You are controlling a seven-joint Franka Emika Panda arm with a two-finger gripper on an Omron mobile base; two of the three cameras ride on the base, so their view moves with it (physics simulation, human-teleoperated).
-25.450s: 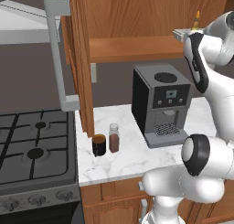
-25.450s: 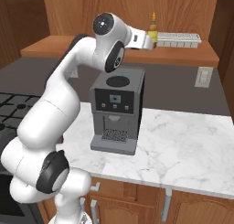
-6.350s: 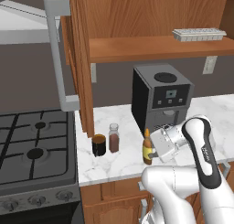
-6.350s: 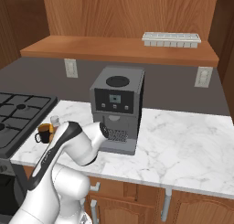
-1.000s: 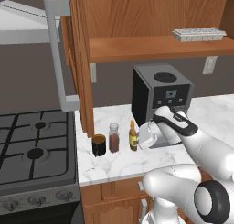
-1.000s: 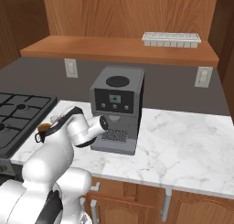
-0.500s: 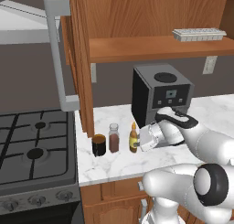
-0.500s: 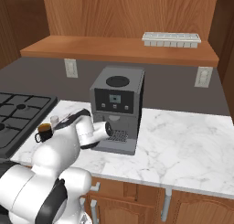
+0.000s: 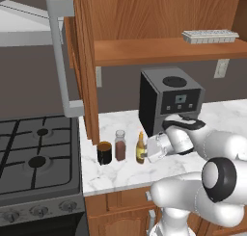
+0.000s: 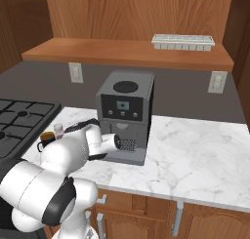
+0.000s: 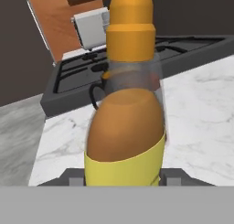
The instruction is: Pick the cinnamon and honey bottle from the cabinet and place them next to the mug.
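Between my jaws sits the honey bottle (image 11: 125, 127), gripped low on its yellow body with its orange tip toward the top of the hand view. At the centre of the left base view the gripper (image 9: 148, 152) holds the bottle upright on the marble desk (image 9: 120, 175). Half a second ago it stood in nearly the same spot; six seconds ago it was further right, well apart from the jar. Now the honey bottle (image 9: 140, 148) stands just right of the cinnamon (image 9: 120, 145), with the mug (image 9: 104, 152) just left of that, all three in a row. Behind them, right of centre, the coffee machine (image 9: 169, 102) stands close to my wrist. Up the left side of that view runs the cabinet (image 9: 89, 61), its shelf carrying a white ice tray (image 9: 209, 35) at upper right. A stove (image 9: 36, 158) fills the lower left.
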